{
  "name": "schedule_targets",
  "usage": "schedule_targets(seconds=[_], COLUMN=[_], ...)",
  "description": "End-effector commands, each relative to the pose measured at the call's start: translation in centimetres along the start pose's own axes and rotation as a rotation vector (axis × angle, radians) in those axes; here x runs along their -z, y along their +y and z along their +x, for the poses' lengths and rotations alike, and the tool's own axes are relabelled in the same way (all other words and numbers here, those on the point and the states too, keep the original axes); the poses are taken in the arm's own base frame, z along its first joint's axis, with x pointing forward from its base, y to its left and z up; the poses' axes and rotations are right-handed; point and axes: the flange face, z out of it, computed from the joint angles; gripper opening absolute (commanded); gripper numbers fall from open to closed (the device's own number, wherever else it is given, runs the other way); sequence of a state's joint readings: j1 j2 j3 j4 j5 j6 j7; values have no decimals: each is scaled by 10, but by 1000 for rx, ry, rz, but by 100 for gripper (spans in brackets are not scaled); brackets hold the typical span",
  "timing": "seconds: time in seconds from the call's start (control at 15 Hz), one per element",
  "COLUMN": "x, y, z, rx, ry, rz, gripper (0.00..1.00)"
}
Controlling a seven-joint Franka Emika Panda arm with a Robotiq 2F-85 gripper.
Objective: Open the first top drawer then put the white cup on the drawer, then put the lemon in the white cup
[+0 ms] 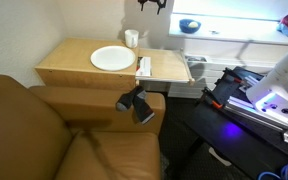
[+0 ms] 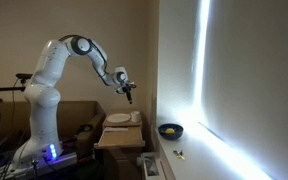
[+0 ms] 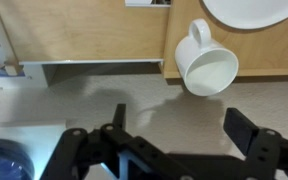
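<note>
While the gripper hung above with its jaws spread wide and empty, the white cup — small, plain, glossy — stood upright, mouth up, on the wooden cabinet, just beside the plate near the far edge, its handle pointing toward the wrist view's top.

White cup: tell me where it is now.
In an exterior view the white cup sits on the wooden cabinet top, at its back edge, just beside the white plate.
</note>
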State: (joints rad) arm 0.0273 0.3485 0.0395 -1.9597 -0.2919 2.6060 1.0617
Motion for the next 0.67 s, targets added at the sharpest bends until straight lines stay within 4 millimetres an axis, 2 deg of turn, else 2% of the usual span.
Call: schedule_targets(seconds=[0.0,0.27,0.6], x=[-42,-82,-111], y=[-4,-10,-32], z=[-4,-9,-8], rx=[-54,-84,-103], ry=[-75,-78,-35], rz=[71,53,35], gripper=[100,100,100])
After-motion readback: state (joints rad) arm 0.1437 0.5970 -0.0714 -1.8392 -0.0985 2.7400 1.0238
